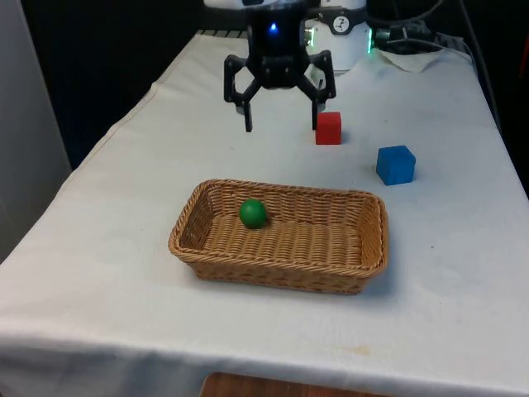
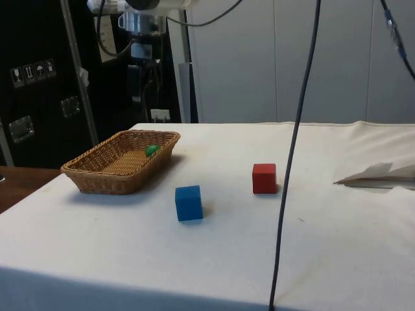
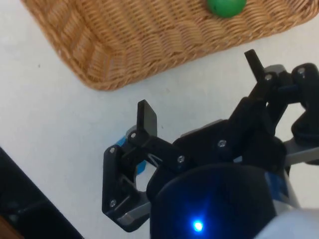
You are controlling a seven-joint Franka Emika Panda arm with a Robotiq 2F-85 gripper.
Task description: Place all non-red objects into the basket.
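Note:
A green ball point(image 1: 253, 212) lies inside the wicker basket point(image 1: 190, 236), near its far wall; the ball point(image 2: 152, 150) and basket point(image 2: 97, 178) also show in the side view, and the ball point(image 3: 227, 6) and basket point(image 3: 114, 64) in the wrist view. A red cube point(image 1: 328, 127) and a blue cube point(image 1: 396, 165) rest on the cloth beyond the basket, toward the front view's right. The side view has the red cube point(image 2: 264, 178) and blue cube point(image 2: 189, 203) too. My gripper point(image 1: 282, 126) hangs open high above the basket, holding nothing. Its fingers point(image 3: 147, 118) are spread wide.
Crumpled white paper point(image 1: 409, 58) lies at the far right of the table, near the robot base. The table edge point(image 1: 107, 141) drops off at the front view's left. Open cloth surrounds the basket.

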